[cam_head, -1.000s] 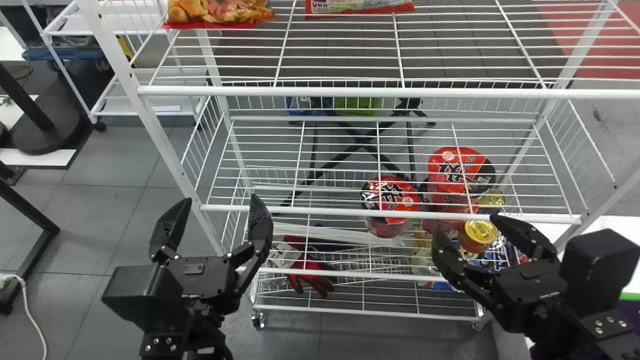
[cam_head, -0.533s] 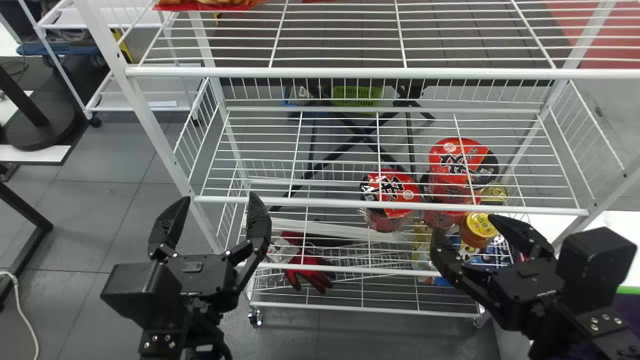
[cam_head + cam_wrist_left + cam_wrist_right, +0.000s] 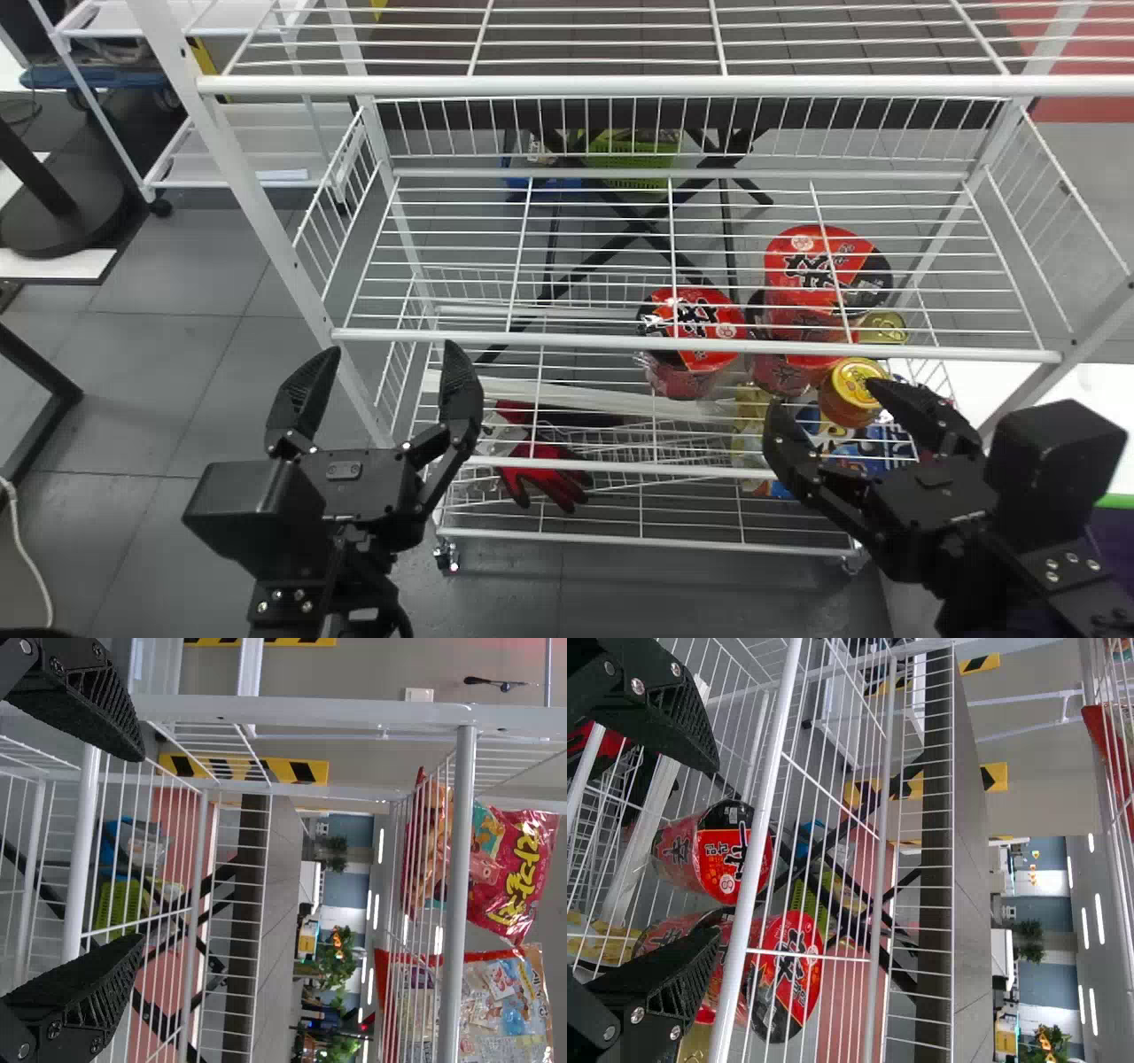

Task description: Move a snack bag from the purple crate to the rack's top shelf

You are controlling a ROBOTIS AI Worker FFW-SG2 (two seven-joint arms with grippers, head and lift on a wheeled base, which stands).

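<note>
Higher in my head view than a moment ago, the rack (image 3: 237,173) has shifted toward twelve o'clock; I judge that my viewpoint is moving, since both tools sit almost where they were against the frame. Taking the head view as a clock, I have the left tool (image 3: 391,353) between eight and nine and the right tool (image 3: 827,397) between three and four, each with its fingers apart and nothing between them. The jar (image 3: 856,383) behind the right one is on the rack, not in my grip. At twelve o'clock is the top shelf (image 3: 567,86). On it I see a pink bag (image 3: 518,870) and a second bag (image 3: 509,997); I can't tell whether either is the one meant. What looks like the purple crate (image 3: 1118,530) peeks out at four o'clock; its contents I can't make out.

I expect any of these bags to be light, slick and soft, full of air over brittle contents. I'd take it across the plump middle with the flat of both fingers and a modest squeeze, or by the crimped end seam if crushing worries me. Squeezed too hard it may burst or squirt free; held by one corner it may swing and snag on the shelf's wires.
</note>
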